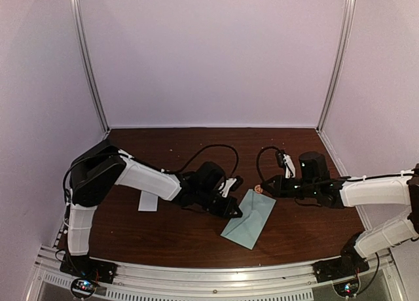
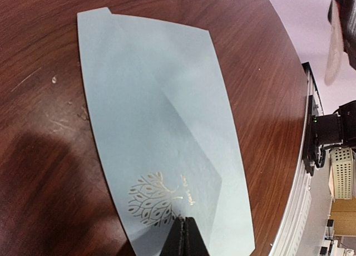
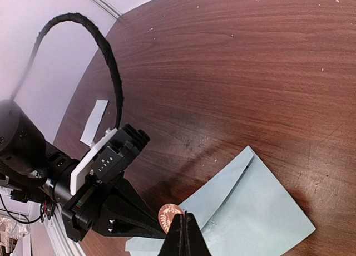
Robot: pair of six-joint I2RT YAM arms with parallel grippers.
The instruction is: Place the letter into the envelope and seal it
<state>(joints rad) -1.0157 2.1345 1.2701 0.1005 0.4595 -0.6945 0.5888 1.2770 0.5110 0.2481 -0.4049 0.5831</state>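
Note:
The pale teal-blue envelope [image 1: 251, 221] lies flat on the brown table with its pointed flap folded down; a gold tree print shows on it in the left wrist view [image 2: 156, 117]. No separate letter is in view. My left gripper [image 1: 234, 211] is shut, its tips [image 2: 186, 228] resting on the envelope's left long side by the print. My right gripper [image 1: 260, 189] is shut on a small round copper sticker [image 3: 171, 216] and holds it just above the envelope's [image 3: 261, 211] flap edge, close to the left fingers [image 3: 125, 208].
A small white sticker strip [image 1: 148, 201] lies on the table just in front of the left forearm; it also shows in the right wrist view [image 3: 93, 122]. A black cable [image 3: 105, 50] loops above the left wrist. White walls enclose the table on three sides.

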